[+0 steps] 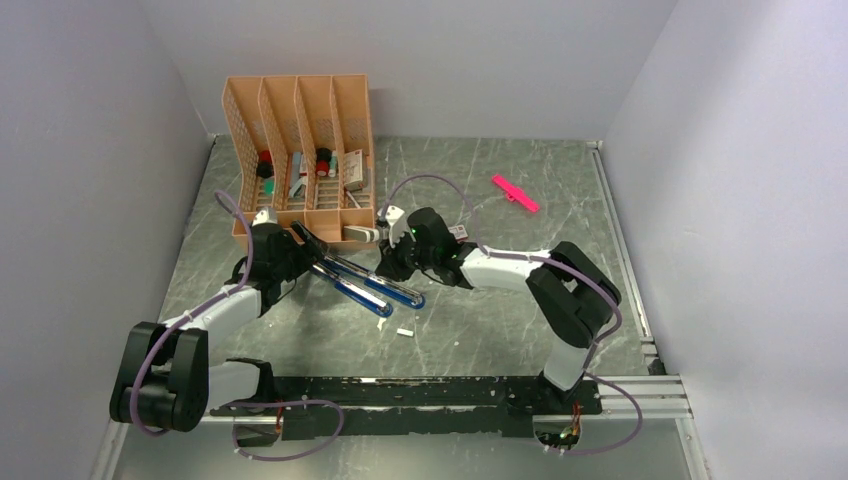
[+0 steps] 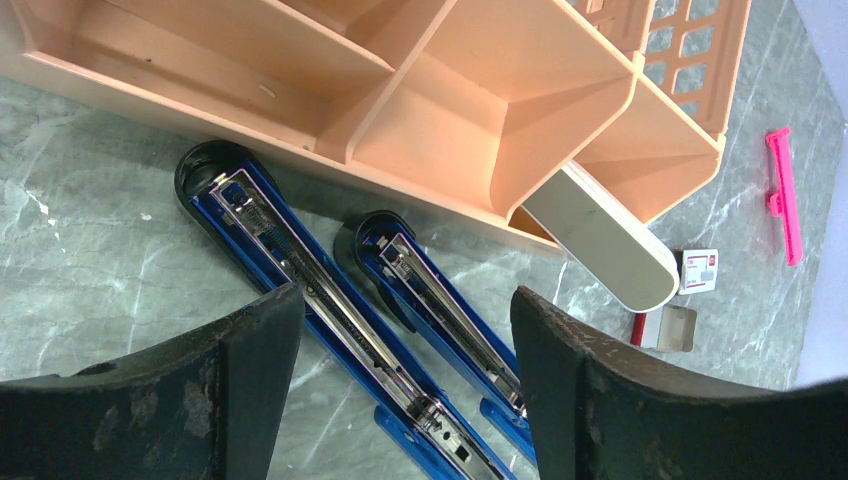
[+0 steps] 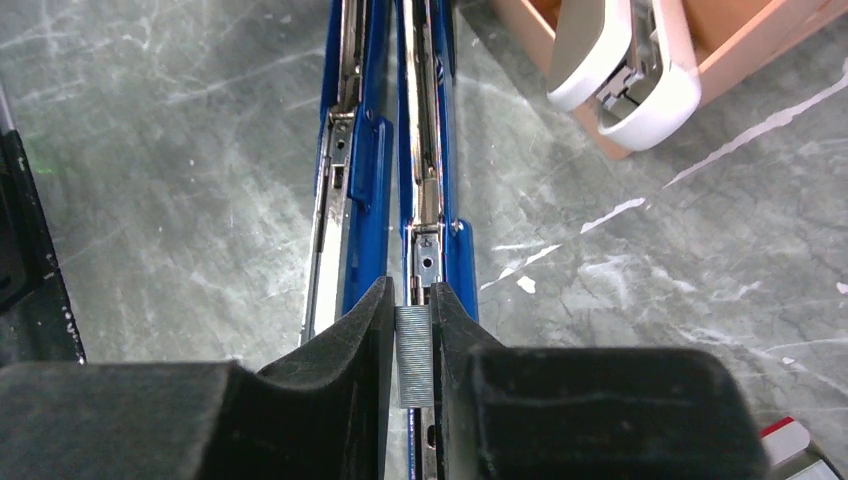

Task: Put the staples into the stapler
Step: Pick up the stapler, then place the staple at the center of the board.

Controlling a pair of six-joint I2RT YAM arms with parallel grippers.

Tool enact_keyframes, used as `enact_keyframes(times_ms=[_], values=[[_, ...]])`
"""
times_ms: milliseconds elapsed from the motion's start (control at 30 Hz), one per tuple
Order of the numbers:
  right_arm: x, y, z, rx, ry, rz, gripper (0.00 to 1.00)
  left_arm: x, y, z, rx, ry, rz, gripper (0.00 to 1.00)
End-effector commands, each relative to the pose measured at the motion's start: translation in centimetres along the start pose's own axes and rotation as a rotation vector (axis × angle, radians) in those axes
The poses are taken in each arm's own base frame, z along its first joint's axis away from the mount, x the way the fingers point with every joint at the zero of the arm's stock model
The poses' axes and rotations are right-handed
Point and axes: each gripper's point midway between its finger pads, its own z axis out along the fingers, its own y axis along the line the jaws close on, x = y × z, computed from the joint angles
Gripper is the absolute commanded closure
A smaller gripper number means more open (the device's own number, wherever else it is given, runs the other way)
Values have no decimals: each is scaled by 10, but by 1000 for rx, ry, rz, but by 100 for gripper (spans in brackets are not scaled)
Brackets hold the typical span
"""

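Closest to the lens, far left: left gripper (image 2: 400, 315), dark fingers (image 2: 250, 380) spread wide, grasping nothing, poised over the blue staplers (image 2: 300, 260). Behind, in the table's back-left corner, a peach desk organiser (image 1: 300, 140), close to the left wall, little room between. Two long blue staplers lying open on the grey marbled table (image 1: 500, 330), side by side, metal channels facing up, black ends close beside the organiser's front edge. Next right: right gripper (image 3: 413, 335) clenched on the staples (image 3: 414, 360), a short ribbed silvery strip pinched between the fingertips directly over the right-hand blue channel; contact with the channel not discernible. Strip shown by the right wrist view alone, hidden under the gripper from overhead. White stapler (image 3: 620, 60) jutting from the organiser's front corner. Beyond it, a small pink-and-white box (image 2: 699, 270), plainest in the left wrist view. Small white scrap (image 1: 404, 331) near the blue staplers' tips, seen only from overhead. Farther right, a bright pink stick (image 1: 515, 193) well apart, broad open tabletop around it up to the right wall.
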Motion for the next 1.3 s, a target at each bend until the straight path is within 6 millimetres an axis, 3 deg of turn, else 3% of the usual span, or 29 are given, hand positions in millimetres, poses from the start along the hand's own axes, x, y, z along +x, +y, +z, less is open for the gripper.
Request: enact_keyframes(times_ms=[0, 167, 433, 567, 867, 1033, 1067, 1267], values=[[-19, 1, -7, 7, -74, -31, 92, -1, -9, 1, 44, -5, 12, 20], [-11, -19, -7, 122, -34, 2, 93, -2, -10, 1, 46, -5, 12, 20], [12, -79, -15, 373, 51, 97, 95, -2, -10, 1, 48, -5, 11, 20], [0, -88, -3, 392, 25, 107, 95, -1, -10, 1, 50, -5, 12, 20], [3, -120, 23, 488, 43, 90, 94, -1, -11, 1, 51, -4, 13, 20], [1, -128, 24, 511, 39, 95, 85, -1, -11, 1, 51, -3, 14, 20], [12, -129, 29, 503, 60, 99, 82, -1, -10, 1, 49, -3, 14, 20], [26, -124, 29, 459, 71, 114, 61, -1, -11, 1, 49, -2, 14, 20]])
